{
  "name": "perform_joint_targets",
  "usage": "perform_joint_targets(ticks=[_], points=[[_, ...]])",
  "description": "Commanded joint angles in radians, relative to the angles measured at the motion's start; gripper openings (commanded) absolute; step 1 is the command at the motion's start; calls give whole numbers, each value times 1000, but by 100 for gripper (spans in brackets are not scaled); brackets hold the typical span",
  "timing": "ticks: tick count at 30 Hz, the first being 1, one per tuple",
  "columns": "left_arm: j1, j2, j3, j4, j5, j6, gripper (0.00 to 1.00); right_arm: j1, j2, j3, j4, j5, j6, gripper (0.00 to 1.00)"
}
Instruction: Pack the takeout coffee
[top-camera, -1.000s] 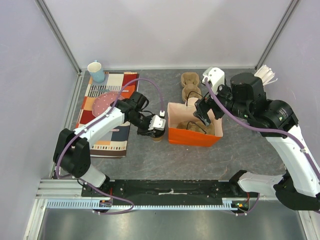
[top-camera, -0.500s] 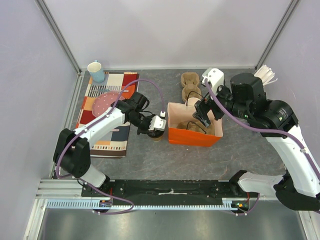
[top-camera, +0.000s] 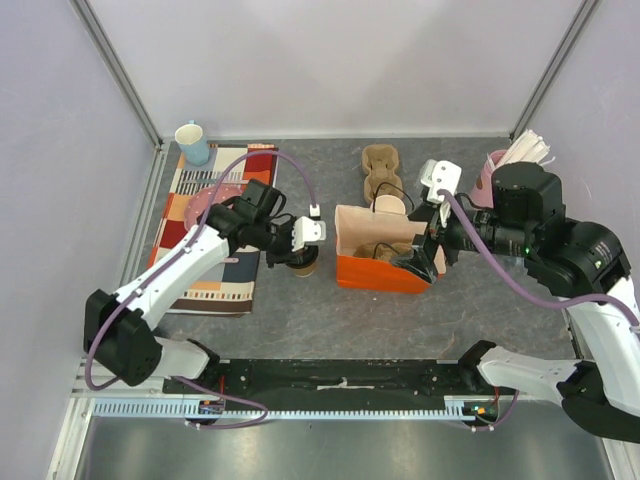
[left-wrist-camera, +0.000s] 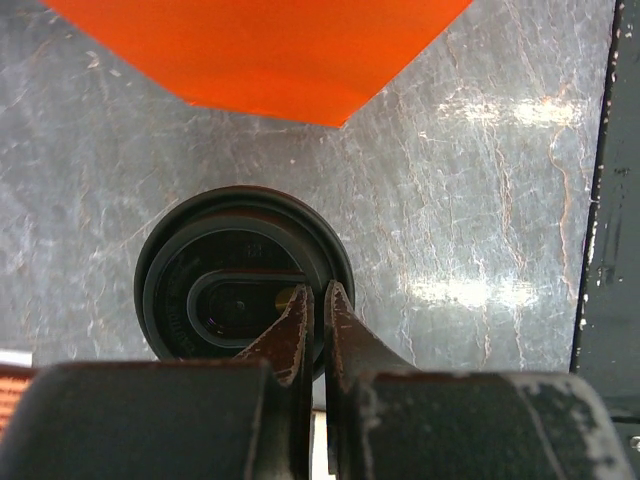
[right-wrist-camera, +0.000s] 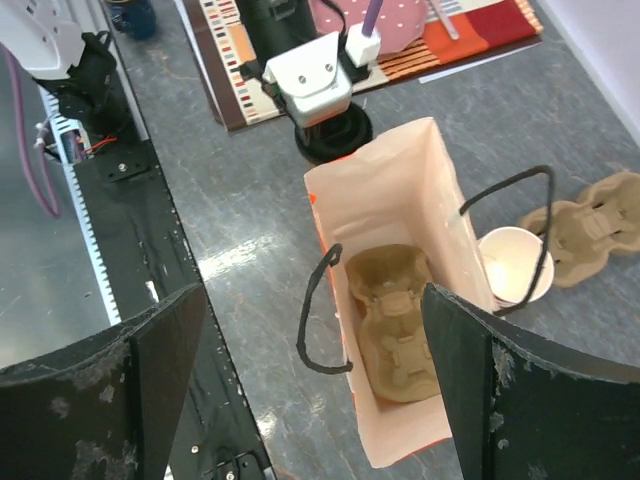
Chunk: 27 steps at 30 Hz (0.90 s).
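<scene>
Fingers nearly touching, the left gripper (left-wrist-camera: 318, 300) is holding the takeout coffee (left-wrist-camera: 215, 262); the right gripper (right-wrist-camera: 315, 335) is gaping wide. The orange bag (right-wrist-camera: 400, 190) is sitting below it.

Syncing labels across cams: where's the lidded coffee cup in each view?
Top external: coffee cup at centre, just left of the orange bag.
Left wrist: coffee cup seen lid-on, centre-left, below the orange bag.
Right wrist: coffee cup top centre, just beyond the orange bag.
Shared landmark: the orange bag.

lidded cup (left-wrist-camera: 225, 250) 1 | orange bag (top-camera: 385, 273) 1 | pulp carriers (top-camera: 378, 170) (right-wrist-camera: 395, 320) 2 | mug (top-camera: 192, 142) 1
</scene>
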<state>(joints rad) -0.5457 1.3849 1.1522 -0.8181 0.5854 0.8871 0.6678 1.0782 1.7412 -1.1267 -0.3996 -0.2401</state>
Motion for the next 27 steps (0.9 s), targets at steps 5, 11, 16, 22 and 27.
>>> perform_joint_targets(ticks=[5, 11, 16, 22, 27], points=[[0, -158, -11, 13, -154, -218, 2, 3, -26, -133, -42, 160, 62, 95], [26, -224, -58, 16, -154, -252, 2, 7, -18, -207, -61, 175, 98, 94], [26, -234, -74, 28, -128, -270, 2, 13, -6, -226, -18, 188, 78, 95], [26, -231, -83, 31, -102, -281, 2, 32, 6, -276, 27, 251, 67, 95], [26, -207, -55, 7, -101, -289, 2, 39, -12, -279, 45, 286, 55, 96]])
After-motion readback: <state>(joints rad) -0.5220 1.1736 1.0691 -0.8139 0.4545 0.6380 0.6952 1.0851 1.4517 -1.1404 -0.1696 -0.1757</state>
